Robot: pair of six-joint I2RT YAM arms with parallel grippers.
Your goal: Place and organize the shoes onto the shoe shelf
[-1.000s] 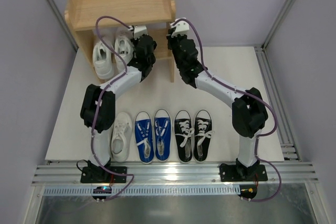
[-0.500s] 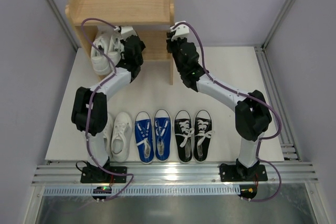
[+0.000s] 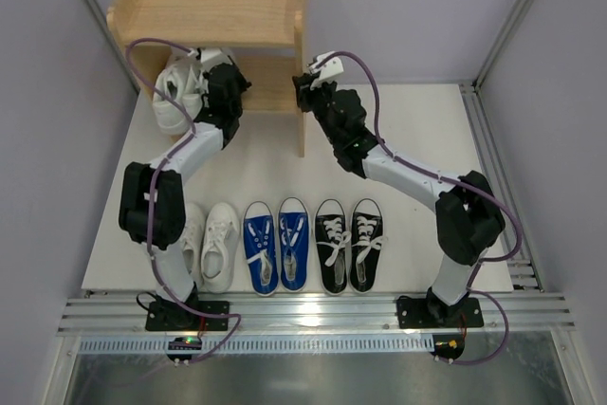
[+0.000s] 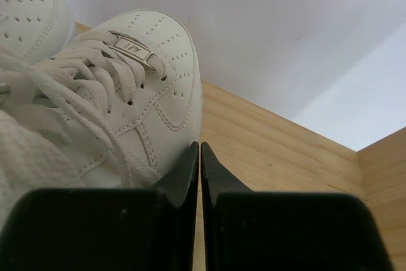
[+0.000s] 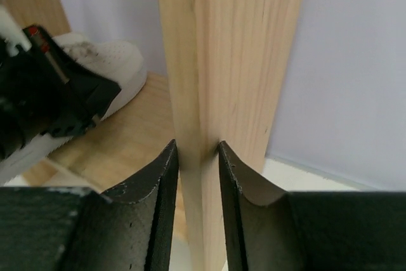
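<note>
The light wood shoe shelf (image 3: 209, 2) stands at the back left. A white pair (image 3: 174, 92) lies on its lower tier at the left. My left gripper (image 3: 214, 65) is shut with nothing between its jaws. In the left wrist view (image 4: 200, 147) it sits on the tier board right beside a white shoe (image 4: 127, 87). My right gripper (image 3: 302, 82) is shut on the shelf's right side panel (image 5: 235, 61), one finger on each face (image 5: 197, 147). Another white pair (image 3: 220, 246), a blue pair (image 3: 276, 242) and a black pair (image 3: 349, 242) stand in a row at the front.
The grey back wall (image 3: 398, 7) rises just behind the shelf. A metal rail (image 3: 493, 168) runs along the right edge of the white mat. In the right wrist view the left arm (image 5: 44, 99) shows on the lower tier beside a white shoe (image 5: 111, 58).
The shelf has slid to the left with my right gripper on its side panel. My left gripper and the white pair on the lower tier have also moved left.
</note>
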